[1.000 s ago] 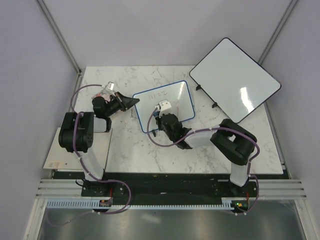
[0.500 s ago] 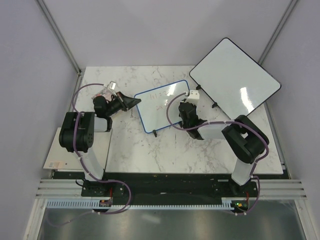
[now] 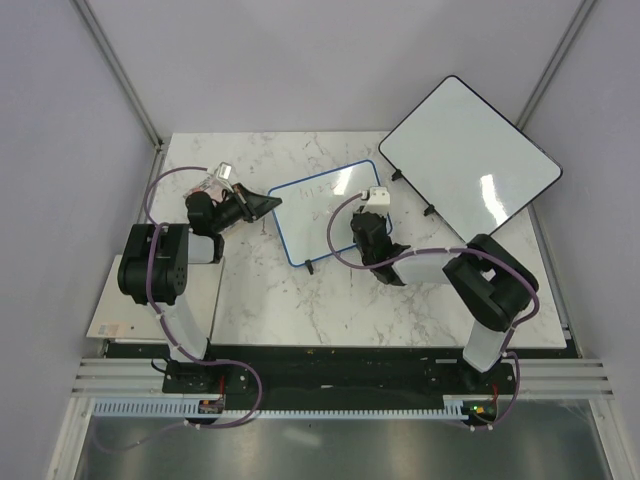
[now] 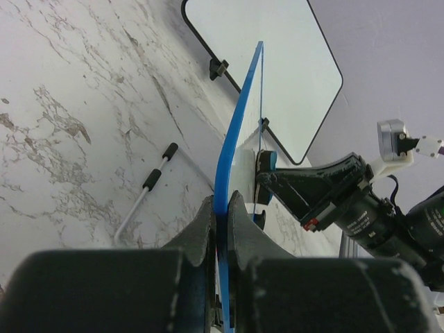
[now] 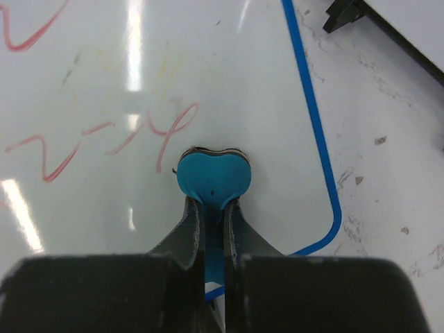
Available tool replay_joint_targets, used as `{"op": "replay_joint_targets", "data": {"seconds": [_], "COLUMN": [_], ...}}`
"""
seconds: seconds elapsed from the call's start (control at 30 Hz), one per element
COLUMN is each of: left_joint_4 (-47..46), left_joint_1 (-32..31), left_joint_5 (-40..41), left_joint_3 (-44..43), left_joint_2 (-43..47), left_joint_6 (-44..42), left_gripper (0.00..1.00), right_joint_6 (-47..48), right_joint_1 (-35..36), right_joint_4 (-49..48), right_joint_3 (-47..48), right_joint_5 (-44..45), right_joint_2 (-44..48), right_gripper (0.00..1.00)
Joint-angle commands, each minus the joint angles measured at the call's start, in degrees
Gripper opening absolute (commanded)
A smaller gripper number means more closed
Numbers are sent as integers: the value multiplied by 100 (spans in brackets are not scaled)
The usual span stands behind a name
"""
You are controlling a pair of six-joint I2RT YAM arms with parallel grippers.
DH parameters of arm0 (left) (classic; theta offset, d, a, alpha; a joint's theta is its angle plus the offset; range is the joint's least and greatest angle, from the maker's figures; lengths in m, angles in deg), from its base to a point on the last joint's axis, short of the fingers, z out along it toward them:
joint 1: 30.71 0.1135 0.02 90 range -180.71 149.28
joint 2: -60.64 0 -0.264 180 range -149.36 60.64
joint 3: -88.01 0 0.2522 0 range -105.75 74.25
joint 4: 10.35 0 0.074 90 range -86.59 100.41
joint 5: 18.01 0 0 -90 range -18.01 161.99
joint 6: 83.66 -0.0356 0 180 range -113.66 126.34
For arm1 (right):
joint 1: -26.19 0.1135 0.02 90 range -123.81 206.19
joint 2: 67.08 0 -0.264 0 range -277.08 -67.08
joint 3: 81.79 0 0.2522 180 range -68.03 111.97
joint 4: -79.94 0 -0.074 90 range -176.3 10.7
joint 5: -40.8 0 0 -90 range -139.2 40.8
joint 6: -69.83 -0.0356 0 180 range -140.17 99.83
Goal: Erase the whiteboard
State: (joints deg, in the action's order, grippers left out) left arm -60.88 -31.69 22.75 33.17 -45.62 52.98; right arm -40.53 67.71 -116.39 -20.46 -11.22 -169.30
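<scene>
The whiteboard, small with a thin blue frame, stands tilted near the middle of the table. Red handwritten marks show on its face. My left gripper is shut on the board's left frame edge, which sits between the fingers. My right gripper is shut on a blue eraser. The eraser is pressed flat on the board near its lower right corner, just right of the red marks.
A larger dark-framed white board stands at the back right, close to the small board; it also shows in the left wrist view. A thin white rod with black tips lies on the marble beside the small board.
My right gripper swept the eraser from the board's lower middle across to its right edge, then came back slightly left. The left gripper and the board have stayed put.
</scene>
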Motion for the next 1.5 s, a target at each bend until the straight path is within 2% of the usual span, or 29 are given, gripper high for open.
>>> {"op": "replay_joint_targets", "data": {"seconds": [0.0,0.27,0.47,0.77,0.9,1.03,1.1,1.47], "left_joint_4": [602,541,514,488,470,470,470,488], "left_joint_1": [-17,-17,-17,9,9,9,9,-8], "left_joint_5": [-236,-298,-297,-394,-429,-447,-438,-473], "left_joint_3": [48,39,127,74,47,30,30,4], "left_joint_2": [-220,-255,-159,-237,-281,-290,-290,-281], "left_joint_6": [-699,-638,-655,-594,-576,-567,-567,-585], "left_gripper": [2,2,2,2,2,2,2,2], "right_joint_6": [-179,-188,373,823,954,981,990,964], "right_joint_1": [330,401,217,-600,-706,-636,-470,672], "right_joint_4": [1145,978,1172,1338,1488,1830,1988,2622], "right_joint_3": [-423,-442,383,1201,1439,1799,1975,2055], "right_joint_5": [-853,-555,-510,-1213,-1616,-2837,-2988,-2796], "right_joint_2": [-167,-238,-246,-325,-589,-843,-958,-1231], "right_gripper": [0,0,0,0,0,0,0,0]}}
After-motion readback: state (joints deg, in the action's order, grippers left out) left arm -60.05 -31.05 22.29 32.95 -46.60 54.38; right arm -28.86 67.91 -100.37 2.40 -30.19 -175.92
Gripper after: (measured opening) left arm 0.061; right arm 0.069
